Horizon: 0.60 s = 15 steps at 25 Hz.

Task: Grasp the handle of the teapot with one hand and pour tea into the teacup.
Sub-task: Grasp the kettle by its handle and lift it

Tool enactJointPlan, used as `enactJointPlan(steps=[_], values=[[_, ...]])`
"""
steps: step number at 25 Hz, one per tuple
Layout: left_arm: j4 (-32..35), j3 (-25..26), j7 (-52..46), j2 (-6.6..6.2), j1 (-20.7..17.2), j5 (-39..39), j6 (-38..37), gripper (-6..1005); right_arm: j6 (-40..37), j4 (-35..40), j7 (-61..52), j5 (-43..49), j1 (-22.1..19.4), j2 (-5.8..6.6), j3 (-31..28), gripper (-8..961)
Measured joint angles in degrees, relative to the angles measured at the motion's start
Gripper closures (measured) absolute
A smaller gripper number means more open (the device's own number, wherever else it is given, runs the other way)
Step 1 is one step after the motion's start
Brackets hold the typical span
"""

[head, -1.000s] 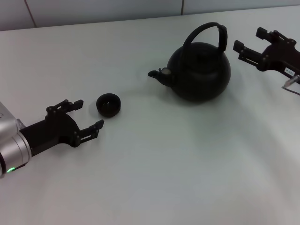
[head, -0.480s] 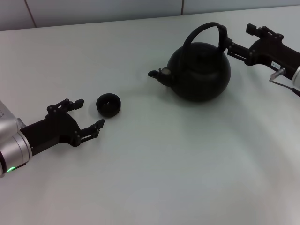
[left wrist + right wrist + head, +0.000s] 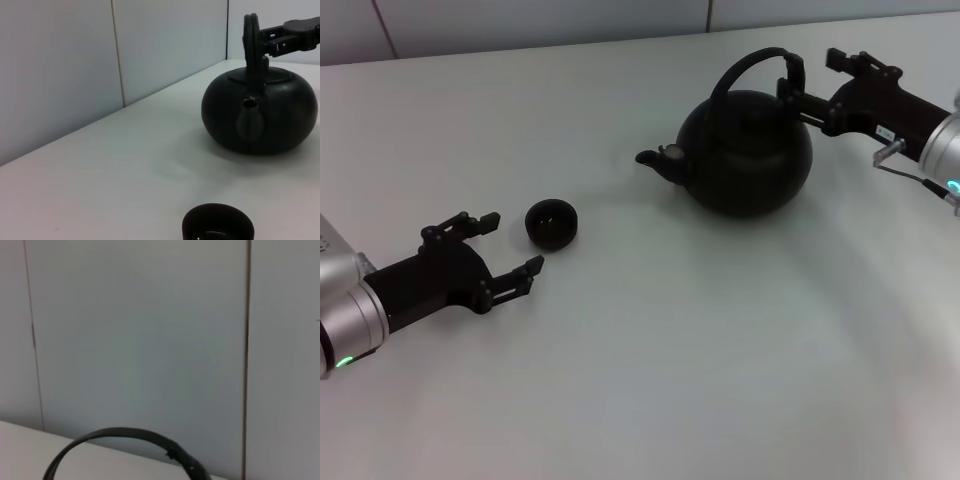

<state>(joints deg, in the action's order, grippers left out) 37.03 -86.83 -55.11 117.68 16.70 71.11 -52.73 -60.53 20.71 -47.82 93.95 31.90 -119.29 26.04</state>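
The matte-black teapot point(image 3: 747, 152) stands upright on the white table, its spout pointing toward the robot's left. Its arched handle point(image 3: 750, 62) rises over the lid. My right gripper point(image 3: 809, 77) is open at the handle's right end, one finger reaching beside it and the other behind it. The small black teacup point(image 3: 551, 223) sits far to the left of the pot. My left gripper point(image 3: 509, 243) is open and empty, low over the table just beside the cup. The left wrist view shows the teacup point(image 3: 218, 226), the teapot point(image 3: 260, 117), its handle point(image 3: 252, 40) and the right gripper point(image 3: 280, 42). The right wrist view shows only the handle's arc point(image 3: 125, 434).
The white table point(image 3: 670, 360) spreads wide in front of the pot and cup. A grey panelled wall point(image 3: 520, 20) runs along its far edge, close behind the teapot.
My right gripper has moved left from beside the pot up to the handle's right end. The left gripper, teacup and teapot have not moved.
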Motion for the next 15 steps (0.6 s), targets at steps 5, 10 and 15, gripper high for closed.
enactJointPlan(steps=[5,10,15], values=[[0.0,0.2,0.0,0.0,0.0,0.0,0.0,206,1.2,-0.7,0.0,-0.1,0.8,-0.02,2.8,194],[0.0,0.2,0.0,0.0,0.0,0.0,0.0,206,1.6,-0.9,0.0,0.0,1.1,-0.05,3.1,277],[0.0,0.2,0.0,0.0,0.0,0.0,0.0,206,1.4,-0.7,0.0,-0.1,0.9,-0.06,3.1,479]])
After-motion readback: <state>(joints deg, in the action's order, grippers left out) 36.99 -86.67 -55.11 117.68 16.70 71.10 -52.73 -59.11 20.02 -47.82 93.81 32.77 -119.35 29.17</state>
